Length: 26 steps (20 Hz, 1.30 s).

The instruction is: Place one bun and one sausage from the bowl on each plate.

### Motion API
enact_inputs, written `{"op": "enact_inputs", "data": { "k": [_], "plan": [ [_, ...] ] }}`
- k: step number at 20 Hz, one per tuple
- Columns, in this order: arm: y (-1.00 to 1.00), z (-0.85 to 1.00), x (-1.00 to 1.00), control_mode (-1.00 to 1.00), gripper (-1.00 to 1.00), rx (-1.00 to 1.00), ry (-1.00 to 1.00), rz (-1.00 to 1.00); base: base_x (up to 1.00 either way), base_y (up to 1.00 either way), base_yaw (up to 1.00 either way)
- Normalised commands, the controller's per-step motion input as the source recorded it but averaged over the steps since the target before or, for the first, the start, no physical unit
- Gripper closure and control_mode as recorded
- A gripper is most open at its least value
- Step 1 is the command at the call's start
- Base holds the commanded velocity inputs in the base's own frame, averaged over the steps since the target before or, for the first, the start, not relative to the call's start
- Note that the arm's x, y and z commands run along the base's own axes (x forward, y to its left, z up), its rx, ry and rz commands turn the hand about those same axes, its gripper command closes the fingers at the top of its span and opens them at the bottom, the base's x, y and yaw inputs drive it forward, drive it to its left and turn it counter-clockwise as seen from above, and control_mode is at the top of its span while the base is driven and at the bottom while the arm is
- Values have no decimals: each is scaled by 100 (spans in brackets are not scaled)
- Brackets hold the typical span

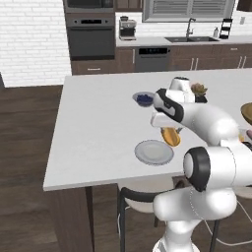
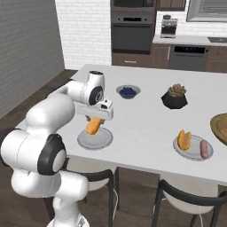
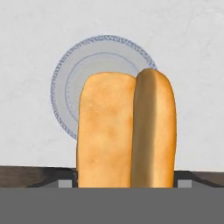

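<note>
Bun (image 3: pixel 127 131): soft, light, crushable; you squeeze gently.
Tool (image 2: pixel 95 119): clamped on bun's upper end.
Plate (image 3: pixel 70 83): at 12 o'clock, beneath.

Light even and bright across all views, flat rendered look, no strong direction. Bench (image 1: pixel 93 128) top reads pale, near washed out, with faint mottling. Soft shadow under the plate (image 2: pixel 95 141) rim and a dim patch beneath the arm; shadows elsewhere weak. Mild sheen on the robot's white shells, no hard glare. Window (image 1: pixel 189 10) at the back is grey and casts no visible beam. Edges slightly jagged and coarse, low resolution throughout; far cabinets soft. Hand view: bun (image 3: pixel 127 131) close up, a little soft, plate pattern possibly blurred. No bending at the frame edges.
</note>
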Motion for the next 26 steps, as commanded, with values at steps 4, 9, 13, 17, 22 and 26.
{"op": "enact_inputs", "data": {
  "k": [4, 9, 13, 17, 22, 26],
  "plan": [
    [0, -27, 73, -100, 100, 0, 0, 0, 0, 0, 0],
    [0, -61, 71, -100, 100, 0, 9, 1, 0, 0, 0],
    [0, -59, 38, -100, 100, 0, 11, 0, 0, 0, 0],
    [0, -22, -2, -100, 100, 0, 13, 0, 0, 0, 0],
    [0, -15, -36, -100, 100, 0, 6, 0, 0, 0, 0],
    [0, -43, -27, -100, 100, 0, 5, 0, 0, 0, 0]
  ]
}}
